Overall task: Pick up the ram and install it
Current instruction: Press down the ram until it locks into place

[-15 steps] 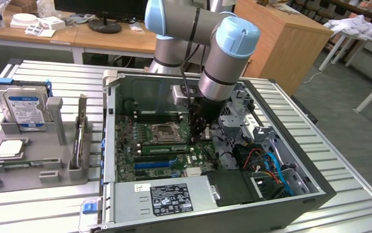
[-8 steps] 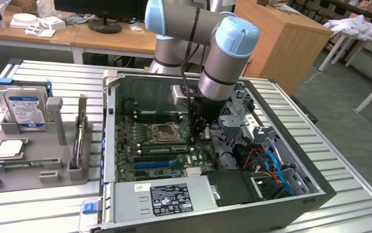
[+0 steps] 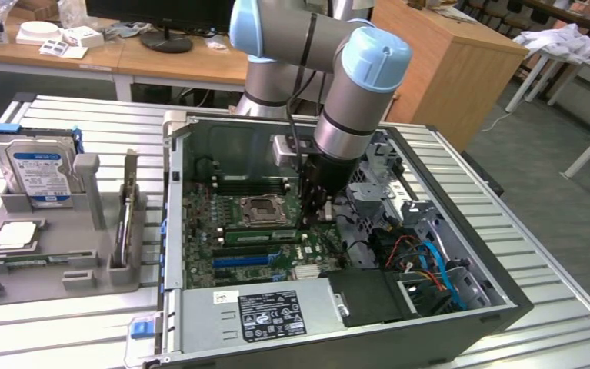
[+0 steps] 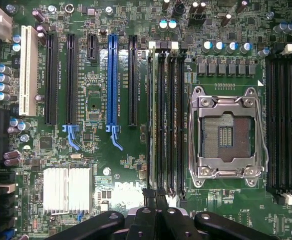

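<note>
The exterior view is evenly bright, with soft light from above. The ribbed table shines pale, and the arm has soft glare on its blue cap. Inside the case, toward 5 o'clock, it is darker with shadow. The wrist view is well lit and sharp on the motherboard; the heatsink is almost white, and the gripper at 6 o'clock is dark and blurred.

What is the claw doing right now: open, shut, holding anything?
Claw: shut, low over the motherboard beside the memory slots; it holds nothing.
</note>
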Controlling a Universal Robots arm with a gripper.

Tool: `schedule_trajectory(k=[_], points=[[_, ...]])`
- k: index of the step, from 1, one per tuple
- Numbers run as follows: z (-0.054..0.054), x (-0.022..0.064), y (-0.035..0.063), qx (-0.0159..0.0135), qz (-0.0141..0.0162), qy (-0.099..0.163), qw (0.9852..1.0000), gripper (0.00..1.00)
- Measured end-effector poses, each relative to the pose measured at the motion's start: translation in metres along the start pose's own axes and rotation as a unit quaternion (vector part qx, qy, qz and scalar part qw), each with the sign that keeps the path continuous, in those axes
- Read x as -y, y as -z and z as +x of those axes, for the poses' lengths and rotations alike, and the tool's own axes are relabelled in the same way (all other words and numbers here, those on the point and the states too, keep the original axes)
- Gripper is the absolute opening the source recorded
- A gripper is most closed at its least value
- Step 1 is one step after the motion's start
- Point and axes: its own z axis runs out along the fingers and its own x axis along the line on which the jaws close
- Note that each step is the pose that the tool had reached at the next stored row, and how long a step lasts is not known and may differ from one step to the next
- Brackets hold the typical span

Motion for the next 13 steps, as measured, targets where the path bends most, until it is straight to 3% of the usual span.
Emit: schedule_trajectory(k=[13], points=[[0.0000,0.0001,-0.0023,0.0002,0.0000,0.000,1.0000,0.11]])
